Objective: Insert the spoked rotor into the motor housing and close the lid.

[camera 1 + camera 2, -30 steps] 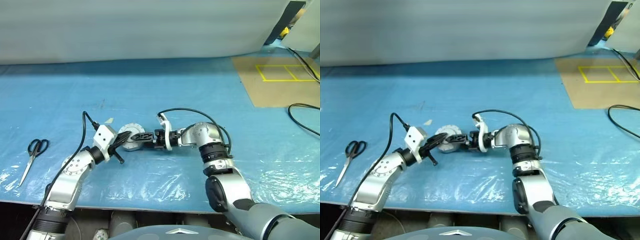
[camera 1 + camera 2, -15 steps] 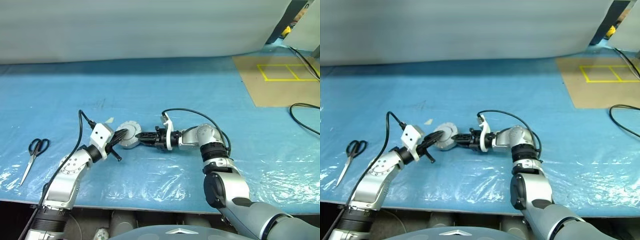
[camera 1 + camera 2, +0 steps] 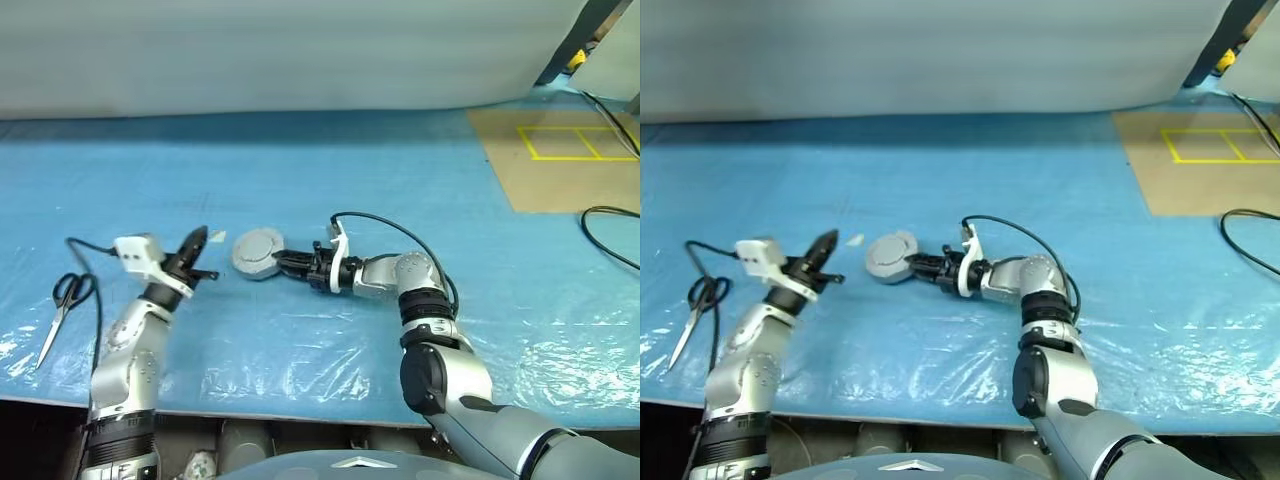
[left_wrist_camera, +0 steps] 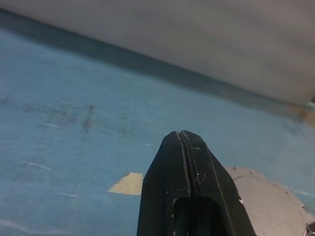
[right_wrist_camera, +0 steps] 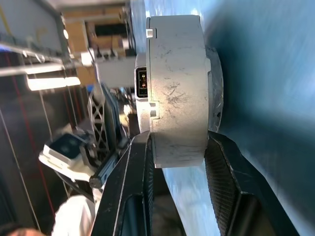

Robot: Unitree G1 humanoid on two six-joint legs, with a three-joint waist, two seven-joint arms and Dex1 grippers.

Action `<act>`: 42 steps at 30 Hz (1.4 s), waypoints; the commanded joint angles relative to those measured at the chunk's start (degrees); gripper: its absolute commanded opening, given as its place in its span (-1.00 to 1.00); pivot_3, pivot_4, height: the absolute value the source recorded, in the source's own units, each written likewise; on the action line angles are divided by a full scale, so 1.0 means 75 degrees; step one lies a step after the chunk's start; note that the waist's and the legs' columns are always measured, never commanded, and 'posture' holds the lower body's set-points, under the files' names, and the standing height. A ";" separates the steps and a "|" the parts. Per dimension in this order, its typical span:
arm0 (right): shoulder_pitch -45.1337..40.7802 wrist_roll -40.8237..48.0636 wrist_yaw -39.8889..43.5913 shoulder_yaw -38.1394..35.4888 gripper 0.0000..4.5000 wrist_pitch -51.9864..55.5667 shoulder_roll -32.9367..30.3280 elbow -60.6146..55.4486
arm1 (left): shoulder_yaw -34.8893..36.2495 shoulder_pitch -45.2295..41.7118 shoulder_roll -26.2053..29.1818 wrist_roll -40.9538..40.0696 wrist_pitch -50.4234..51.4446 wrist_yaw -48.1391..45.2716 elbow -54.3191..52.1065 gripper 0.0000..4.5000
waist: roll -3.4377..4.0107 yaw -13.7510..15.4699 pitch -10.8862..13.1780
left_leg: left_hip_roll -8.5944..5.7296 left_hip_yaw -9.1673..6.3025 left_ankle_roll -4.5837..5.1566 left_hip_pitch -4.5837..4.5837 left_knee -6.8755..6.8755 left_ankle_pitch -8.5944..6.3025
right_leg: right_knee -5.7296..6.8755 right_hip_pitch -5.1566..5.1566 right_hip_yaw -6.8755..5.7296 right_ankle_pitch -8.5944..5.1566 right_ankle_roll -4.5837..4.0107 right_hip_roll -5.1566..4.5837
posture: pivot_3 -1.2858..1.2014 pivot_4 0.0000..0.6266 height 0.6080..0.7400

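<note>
head views: the motor housing [image 3: 257,253] was seen near the middle of the blue-covered table [image 3: 420,190], tipped slightly, its plain grey face toward the camera. The right gripper [image 3: 284,263] was clamped on its rim from the side, probably to steady it. The left gripper [image 3: 196,240] was held apart from the housing, toward the table's left edge, fingers pressed together, nothing between them. Scissors [image 3: 62,304] lay near the left edge, cables [image 3: 607,235] at the right edge.
left wrist view: the left gripper's fingers [image 4: 170,182] were seen closed tip to tip. A grey disc edge [image 4: 266,206], judged to be the housing, lay just beside them; a tan scrap [image 4: 129,183] lay on the sheet nearby.
right wrist view: the housing's scratched side wall [image 5: 177,88] was seen between the right gripper's fingers [image 5: 226,182], a dark connector socket [image 5: 141,82] at its side.
spoked rotor and lid: whether already fitted could not be told.
writing: none readable; yellow tape lines [image 3: 570,144] were marked on a brown board at the far right corner.
</note>
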 commanded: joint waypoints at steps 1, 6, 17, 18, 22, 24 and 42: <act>-0.0390 0.0822 -0.0076 -0.0535 -0.49 -0.0174 0.0268 -0.0224 | 0.0203 0.0184 -0.0121 -0.0789 0.0536 0.0180 -0.0498 -1.00 | -0.0014 0.0017 0.0015 | 0.0000 -0.0001 0.0000 -0.0007 0.0001 0.0000 | 0.0000 -0.0005 -0.0003 0.0001 0.0001 0.0000 | 0.03 -0.52 1.00; -0.0547 0.1375 -0.0131 -0.0829 -0.49 -0.0570 0.0420 -0.0296 | 0.0042 0.0325 -0.0323 -0.1608 0.1346 0.0236 -0.0605 -1.00 | -0.0041 0.0042 0.0044 | 0.0004 -0.0013 -0.0003 -0.0027 0.0002 -0.0001 | 0.0002 -0.0019 -0.0017 0.0001 0.0001 0.0003 | 0.03 -0.52 1.00; -0.0949 0.1802 0.0179 -0.0562 -0.49 -0.1380 0.0409 0.0011 | -0.0034 -0.0261 -0.1141 -0.3390 0.2002 0.0498 -0.0690 0.40 | -0.0064 0.0034 0.0077 | 0.0007 -0.0021 -0.0006 -0.0024 0.0022 -0.0003 | 0.0027 -0.0018 -0.0019 0.0007 -0.0006 0.0004 | 0.03 -0.52 1.00; -0.0978 0.1824 0.0217 -0.0530 -0.49 -0.1423 0.0403 0.0037 | -0.0062 -0.0314 -0.1194 -0.3459 0.2013 0.0537 -0.0683 0.55 | -0.0066 0.0039 0.0078 | 0.0007 -0.0021 -0.0005 -0.0026 0.0026 -0.0002 | 0.0028 -0.0018 -0.0019 0.0007 -0.0006 0.0004 | 0.03 -0.52 1.00; -0.1034 0.1858 0.0319 -0.0405 -0.49 -0.1545 0.0370 0.0148 | 0.0024 -0.0531 -0.1433 -0.3777 0.1969 0.0859 -0.0585 0.99 | -0.0069 0.0039 0.0080 | 0.0006 -0.0027 -0.0004 -0.0035 0.0039 -0.0002 | 0.0029 -0.0018 -0.0020 0.0007 -0.0006 0.0004 | 0.03 -0.52 1.00; -0.1011 0.1938 0.0451 -0.0307 -0.49 -0.1410 0.0371 0.0070 | 0.0006 -0.0613 -0.1446 -0.3994 0.2154 0.0994 -0.0493 0.99 | -0.0071 0.0046 0.0081 | 0.0006 -0.0036 -0.0003 -0.0043 0.0043 -0.0001 | 0.0031 -0.0018 -0.0028 0.0007 -0.0006 0.0004 | 0.03 -0.52 1.00; -0.0554 0.2072 0.1259 0.0898 -0.49 -0.0437 0.0371 -0.0767 | -0.0065 -0.1280 -0.1688 -0.4159 0.2328 0.1139 0.0183 0.99 | -0.0069 0.0181 0.0083 | 0.0009 -0.0142 -0.0004 -0.0089 0.0175 -0.0002 | 0.0118 -0.0005 -0.0088 0.0015 -0.0021 -0.0004 | 0.03 -0.52 1.00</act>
